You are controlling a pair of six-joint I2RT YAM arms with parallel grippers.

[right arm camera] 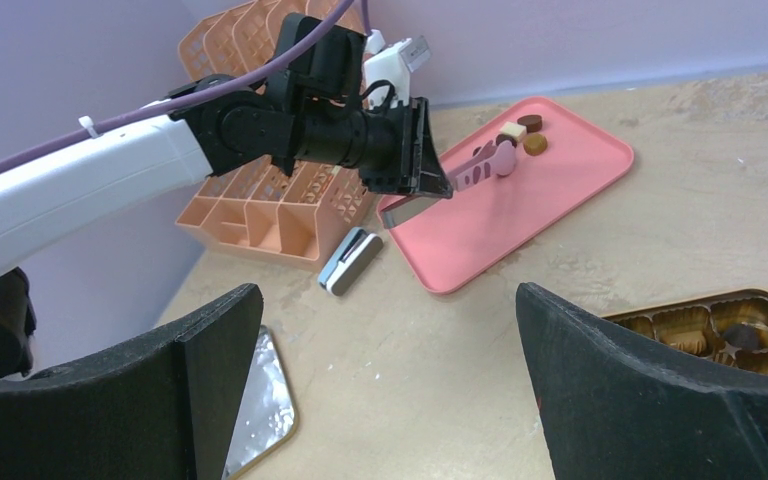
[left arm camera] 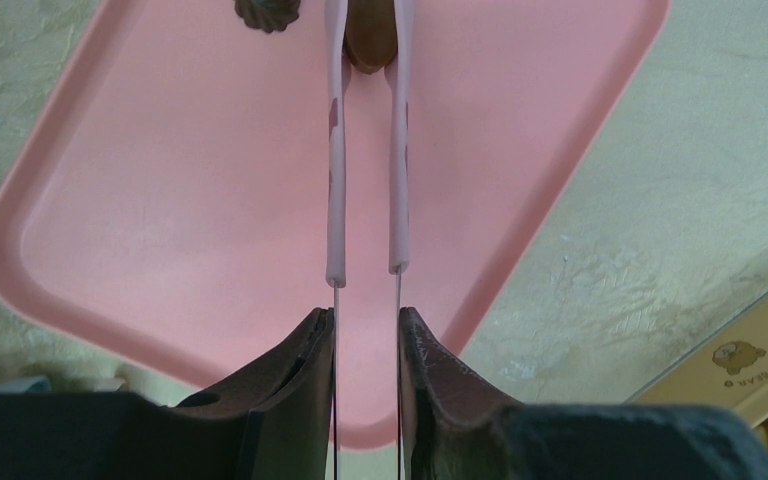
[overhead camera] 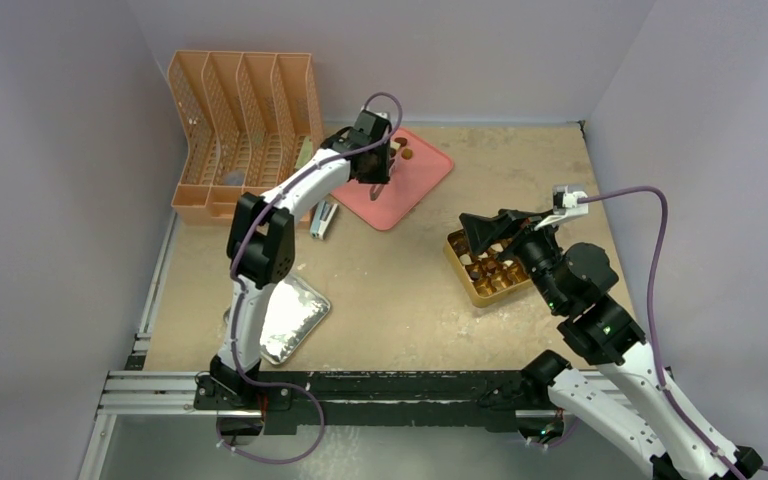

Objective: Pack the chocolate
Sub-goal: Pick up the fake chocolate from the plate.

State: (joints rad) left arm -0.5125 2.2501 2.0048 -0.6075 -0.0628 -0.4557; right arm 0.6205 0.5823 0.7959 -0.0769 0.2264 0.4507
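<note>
Top view, left jaws [overhead camera: 380, 172]: over the far end of the pink tray [overhead camera: 415, 195], where chocolate [overhead camera: 408, 153] lies
Top view, right jaws [overhead camera: 485, 232]: above the gold box [overhead camera: 488, 292], right side of the table [overhead camera: 390, 290]
Left wrist view, left jaws [left arm camera: 367, 385]: closed on the thin metal stems of pink tongs [left arm camera: 336, 180]
Left wrist view, chocolate [left arm camera: 370, 45]: one brown piece between the tong tips, a darker one just left, both on the tray
Right wrist view, right jaws [right arm camera: 385, 300]: spread wide, holding nothing
Right wrist view, chocolate [right arm camera: 532, 135]: at least four pieces clustered at the tray's far end by the tong tips; more in the box's cells
</note>
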